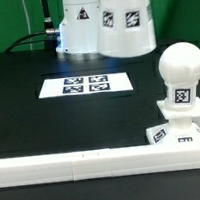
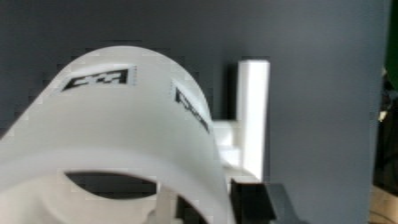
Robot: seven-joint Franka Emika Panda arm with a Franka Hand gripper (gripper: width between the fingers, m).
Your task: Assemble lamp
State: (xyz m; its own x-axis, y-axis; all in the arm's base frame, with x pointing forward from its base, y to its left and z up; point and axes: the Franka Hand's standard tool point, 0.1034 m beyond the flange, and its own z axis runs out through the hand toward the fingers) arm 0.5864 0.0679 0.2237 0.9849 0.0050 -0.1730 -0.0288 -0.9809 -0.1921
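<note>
While the arm is hovering at the far side: lamp half built
Shade (image 1: pixel 122 20): hanging clear of the black worktop (image 1: pixel 29 116), far from the base; seemingly being carried over for mounting.
Jaws: closed on the shade's rim, judging by the wrist view, where a dark finger (image 2: pixel 254 200) is pressing its wall (image 2: pixel 125 130).
Bulb (image 1: pixel 178 79): standing upright on the base (image 1: pixel 180 130), near right, waiting.
Rail (image 1: pixel 85 165): running along the near edge, bracing the base.
Marker board (image 1: pixel 85 86): lying mid-worktop, obstructing nothing.
</note>
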